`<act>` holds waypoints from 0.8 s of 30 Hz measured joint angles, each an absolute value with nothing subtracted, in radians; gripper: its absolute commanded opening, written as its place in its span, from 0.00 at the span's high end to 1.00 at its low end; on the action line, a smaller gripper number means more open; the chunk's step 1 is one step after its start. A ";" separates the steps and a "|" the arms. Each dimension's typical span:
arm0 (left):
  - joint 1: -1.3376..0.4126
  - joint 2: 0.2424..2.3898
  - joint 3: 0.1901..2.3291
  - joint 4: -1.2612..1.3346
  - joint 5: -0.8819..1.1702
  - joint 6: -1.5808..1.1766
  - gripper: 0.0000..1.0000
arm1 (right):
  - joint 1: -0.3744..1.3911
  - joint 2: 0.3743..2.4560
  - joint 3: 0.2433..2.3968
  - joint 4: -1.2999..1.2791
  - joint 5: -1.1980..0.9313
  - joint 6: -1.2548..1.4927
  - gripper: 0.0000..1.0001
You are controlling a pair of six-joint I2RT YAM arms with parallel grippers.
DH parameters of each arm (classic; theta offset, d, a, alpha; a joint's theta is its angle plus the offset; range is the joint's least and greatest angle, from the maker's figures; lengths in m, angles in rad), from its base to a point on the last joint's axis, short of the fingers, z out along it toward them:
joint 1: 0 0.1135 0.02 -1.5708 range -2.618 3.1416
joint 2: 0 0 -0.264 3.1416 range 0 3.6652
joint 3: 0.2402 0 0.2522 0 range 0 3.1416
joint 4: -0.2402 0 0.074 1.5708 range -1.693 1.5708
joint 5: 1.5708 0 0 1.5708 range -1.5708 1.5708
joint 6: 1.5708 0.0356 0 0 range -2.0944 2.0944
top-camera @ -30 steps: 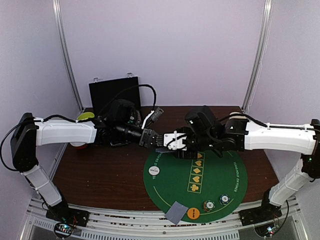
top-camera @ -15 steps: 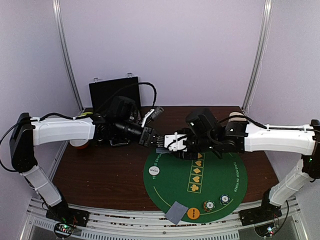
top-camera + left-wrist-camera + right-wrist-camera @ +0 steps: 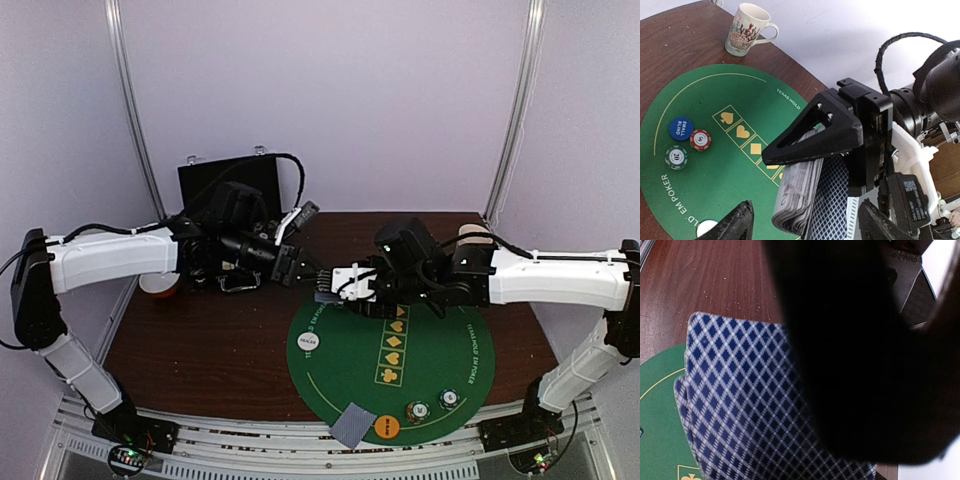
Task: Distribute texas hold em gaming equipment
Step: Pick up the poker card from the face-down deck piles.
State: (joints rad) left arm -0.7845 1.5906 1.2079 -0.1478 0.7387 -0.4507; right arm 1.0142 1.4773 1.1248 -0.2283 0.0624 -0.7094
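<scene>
One deck of diamond-backed cards hangs in mid-air over the far-left rim of the green mat. It is pinched flat between the fingers of the right gripper, which is closed on its faces. The left gripper is spread wide and has hold of nothing. Its fingers show at either side of the left wrist view, with the deck's near end facing the gap between them. No contact shows.

Expect the deck to be light but loose, a stack of thin, slick, springy sheets that fans or sheds if squeezed at an edge. If you take a card, grip only the top one at its free end, by the faces and clear of the black finger, and draw it out along its length.

Already on the mat are a few dealt cards at the near edge, with the orange disc just beside them. Two chips lie close by, and the white dealer disc is left of the printed suits.

For containers, the black case stands at the back of the table, and you cannot tell what it holds. The mug stands upright beyond the mat, with nothing showing above its rim.
</scene>
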 measured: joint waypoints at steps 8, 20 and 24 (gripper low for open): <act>-0.778 1.557 1.229 -0.230 0.659 -0.418 0.40 | 1.010 1.476 1.125 -0.223 0.062 -0.707 0.56; -0.778 1.491 1.222 -0.256 0.639 -0.414 0.69 | 1.008 1.475 1.125 -0.222 0.062 -0.707 0.56; -0.778 1.492 1.215 -0.258 0.640 -0.415 0.65 | 1.008 1.475 1.125 -0.222 0.062 -0.707 0.56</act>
